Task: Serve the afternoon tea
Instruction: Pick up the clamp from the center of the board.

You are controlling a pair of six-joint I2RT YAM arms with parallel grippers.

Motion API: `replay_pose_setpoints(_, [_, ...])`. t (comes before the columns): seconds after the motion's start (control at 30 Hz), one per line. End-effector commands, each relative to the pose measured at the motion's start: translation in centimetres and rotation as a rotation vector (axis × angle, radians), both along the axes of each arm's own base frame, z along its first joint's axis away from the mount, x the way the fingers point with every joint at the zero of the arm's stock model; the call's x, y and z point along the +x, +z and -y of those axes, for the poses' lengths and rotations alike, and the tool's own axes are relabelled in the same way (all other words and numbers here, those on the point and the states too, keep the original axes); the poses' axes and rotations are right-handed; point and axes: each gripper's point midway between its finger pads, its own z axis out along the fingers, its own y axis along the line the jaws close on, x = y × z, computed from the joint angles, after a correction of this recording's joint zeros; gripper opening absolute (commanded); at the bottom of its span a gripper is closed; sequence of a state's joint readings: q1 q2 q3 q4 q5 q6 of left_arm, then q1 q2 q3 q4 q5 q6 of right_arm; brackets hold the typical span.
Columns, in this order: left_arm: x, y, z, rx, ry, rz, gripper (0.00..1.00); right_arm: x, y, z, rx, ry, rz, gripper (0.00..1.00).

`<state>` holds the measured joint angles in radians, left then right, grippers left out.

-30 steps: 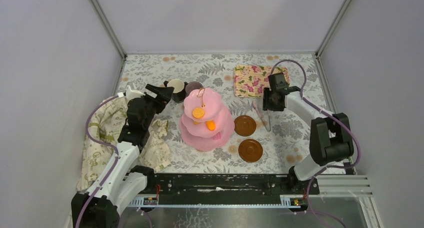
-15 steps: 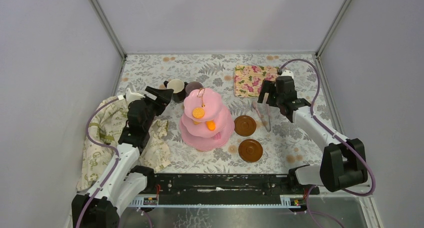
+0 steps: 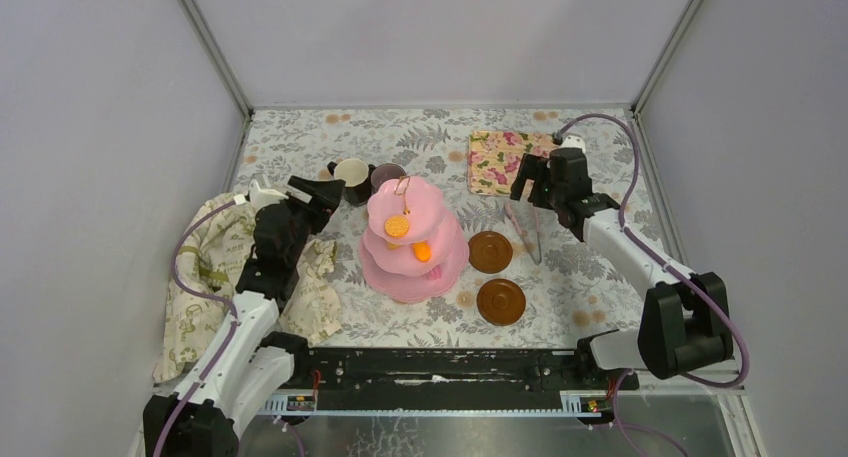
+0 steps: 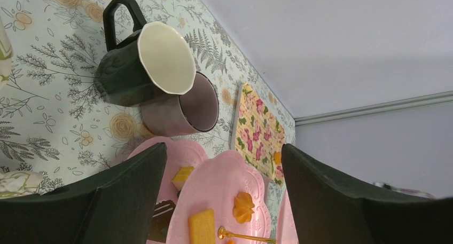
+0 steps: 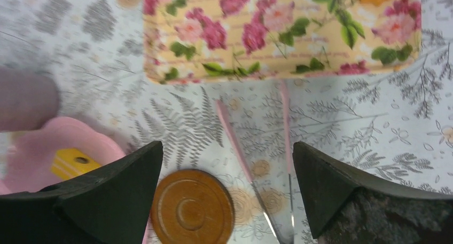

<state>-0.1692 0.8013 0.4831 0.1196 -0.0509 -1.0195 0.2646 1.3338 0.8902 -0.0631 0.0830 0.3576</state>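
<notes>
The pink three-tier cake stand [image 3: 410, 242] with a gold loop handle [image 3: 402, 186] stands mid-table and carries orange sweets [image 3: 397, 226]. In the left wrist view its middle tier [image 4: 224, 196] holds an orange sweet [image 4: 244, 207] and a yellow biscuit [image 4: 201, 226]. Two dark mugs [image 3: 352, 175] [image 3: 387, 176] stand just behind it, and both show in the left wrist view [image 4: 143, 68] [image 4: 184, 109]. Two brown saucers [image 3: 490, 251] [image 3: 501, 301] lie to its right. My left gripper [image 3: 325, 190] [image 4: 223, 153] is open and empty beside the mugs. My right gripper [image 3: 528, 189] [image 5: 227, 148] is open and empty above the pink-handled tongs.
A floral tray [image 3: 505, 160] [image 5: 278, 30] lies at the back right. A pair of thin pink-handled metal tongs lies between the tray and the saucers. A beige leaf-print cloth [image 3: 215, 267] is bunched at the left under my left arm.
My right arm has stretched out and its gripper has shifted a little toward the back, over the tray's front edge. My left gripper has barely moved.
</notes>
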Motion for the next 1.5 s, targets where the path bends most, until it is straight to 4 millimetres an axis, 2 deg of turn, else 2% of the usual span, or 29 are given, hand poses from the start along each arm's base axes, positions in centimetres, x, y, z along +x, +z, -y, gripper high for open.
replay_pose_setpoints(0.0, [0.1,1.4,-0.4,-0.016,0.020,0.065,0.85,-1.3,-3.5,1.4,-0.130,-0.029,-0.153,0.97])
replay_pose_setpoints(0.07, [0.1,1.5,-0.4,-0.021,0.021,0.069,0.85,-2.5,-4.8,1.7,-0.152,-0.029,-0.216,0.96])
replay_pose_setpoints(0.27, [0.2,1.5,-0.1,-0.039,0.014,0.072,0.85,-4.8,-7.0,2.5,-0.222,-0.026,-0.355,0.97])
replay_pose_setpoints(0.53, [0.0,1.6,-0.2,-0.046,0.016,0.080,0.85,-6.2,-9.2,1.5,-0.233,0.034,-0.447,0.97])
replay_pose_setpoints(1.03, [0.0,1.2,-0.3,-0.047,0.023,0.079,0.85,-6.2,-11.6,2.3,-0.288,0.008,-0.508,0.80])
replay_pose_setpoints(1.47, [0.2,0.8,-0.2,-0.050,0.023,0.072,0.85,-5.9,-12.1,2.3,-0.282,-0.007,-0.485,0.63])
